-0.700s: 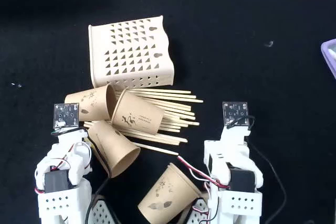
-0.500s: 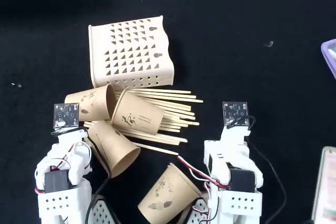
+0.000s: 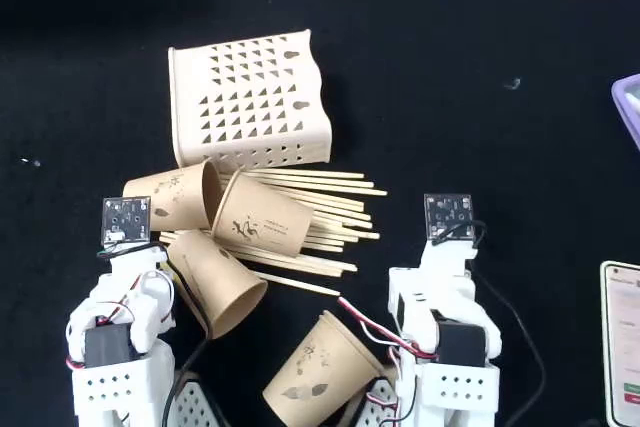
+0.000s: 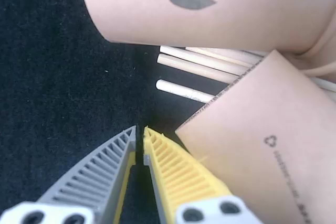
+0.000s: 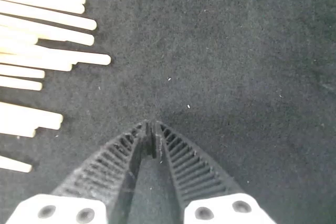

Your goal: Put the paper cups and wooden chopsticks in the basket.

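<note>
Black cloth covers the bench [image 3: 520, 177] from edge to edge. Toward the far left of its middle, the basket [image 3: 250, 97] lies tipped on its side with a perforated wall facing up. Just in front of it, the wooden chopsticks [image 3: 335, 209] lie in a loose pile, roughly parallel to the front edge. Four paper cups [image 3: 262, 219] lie on their sides. Three are clustered on the left part of the pile, on or against the sticks. The fourth cup [image 3: 320, 372] lies apart, near the front edge between the two arm bases.

The left arm [image 3: 125, 292] stands at the front left and the right arm [image 3: 445, 292] at the front, right of the middle. In the left wrist view, the left end effector [image 4: 139, 132] has its fingers pressed together on nothing. It hangs over bare cloth, with a cup wall [image 4: 262, 171] just beside its yellow finger and chopstick ends [image 4: 184, 90] a little ahead. The right end effector [image 5: 152, 128] is likewise pressed together and empty, over bare cloth, with chopstick tips [image 5: 52, 38] off to one side and apart from it.

A purple object [image 3: 628, 107] shows at the right edge. A flat white slab [image 3: 622, 347] lies at the same edge, near the front right corner.
</note>
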Robot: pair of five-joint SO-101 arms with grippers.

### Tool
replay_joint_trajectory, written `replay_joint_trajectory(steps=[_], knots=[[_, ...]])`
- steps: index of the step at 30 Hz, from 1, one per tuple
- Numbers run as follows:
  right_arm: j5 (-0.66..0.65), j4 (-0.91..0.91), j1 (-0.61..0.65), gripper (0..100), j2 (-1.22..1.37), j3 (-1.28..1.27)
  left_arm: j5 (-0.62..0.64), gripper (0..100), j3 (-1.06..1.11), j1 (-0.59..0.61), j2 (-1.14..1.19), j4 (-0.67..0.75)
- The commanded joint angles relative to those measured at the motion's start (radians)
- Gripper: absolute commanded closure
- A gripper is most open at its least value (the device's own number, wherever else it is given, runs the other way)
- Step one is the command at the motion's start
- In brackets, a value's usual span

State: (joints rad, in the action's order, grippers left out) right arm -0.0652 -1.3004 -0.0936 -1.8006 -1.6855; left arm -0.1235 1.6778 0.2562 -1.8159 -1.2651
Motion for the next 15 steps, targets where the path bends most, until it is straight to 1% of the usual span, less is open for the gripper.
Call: replay_joint_trajectory(steps=[1, 7, 11, 15], knots=[[0.005, -0.008, -0.021, 98.6, -0.094, 0.001, -0.005, 97, 0.021, -0.004, -0.006, -0.003], [0.005, -0.008, -0.012, 98.4, -0.094, 0.001, -0.005, 97, 0.021, -0.004, -0.006, -0.003], [0.006, -0.008, 0.044, 98.4, -0.093, 0.001, -0.005, 97, 0.021, -0.005, -0.006, -0.003], [0.011, -0.008, 0.072, 98.5, -0.093, 0.001, -0.005, 97, 0.021, -0.010, -0.005, -0.003]])
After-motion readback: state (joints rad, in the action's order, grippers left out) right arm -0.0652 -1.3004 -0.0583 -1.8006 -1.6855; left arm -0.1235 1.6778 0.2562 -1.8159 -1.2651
